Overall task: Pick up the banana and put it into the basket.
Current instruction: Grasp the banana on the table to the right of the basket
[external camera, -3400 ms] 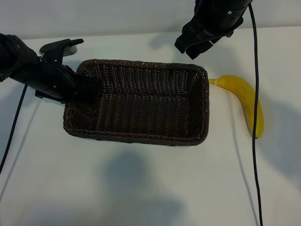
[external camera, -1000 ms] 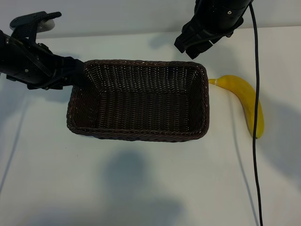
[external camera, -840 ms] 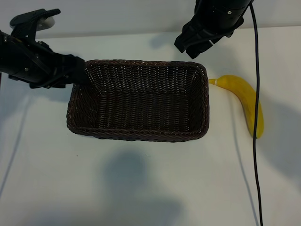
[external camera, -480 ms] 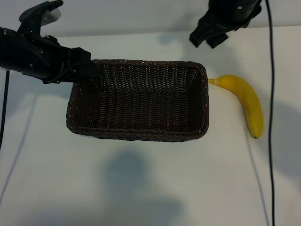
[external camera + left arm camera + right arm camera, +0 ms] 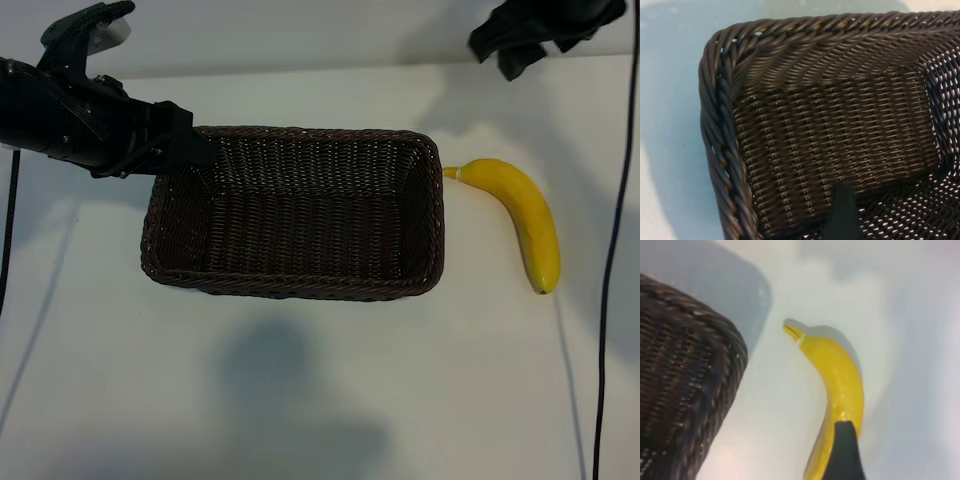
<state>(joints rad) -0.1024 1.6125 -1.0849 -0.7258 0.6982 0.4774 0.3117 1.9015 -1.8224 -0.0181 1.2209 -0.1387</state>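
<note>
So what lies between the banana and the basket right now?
Only bare white table: the banana lies apart from the basket, stem toward it, clear in exterior and right wrist views.

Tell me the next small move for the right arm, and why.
Probably lower the right gripper toward the middle of the banana and line its open jaws across it. The banana lies on the table just outside the basket, not yet grasped, and the gripper hangs high above it. The left gripper sits at the basket's far corner.
</note>
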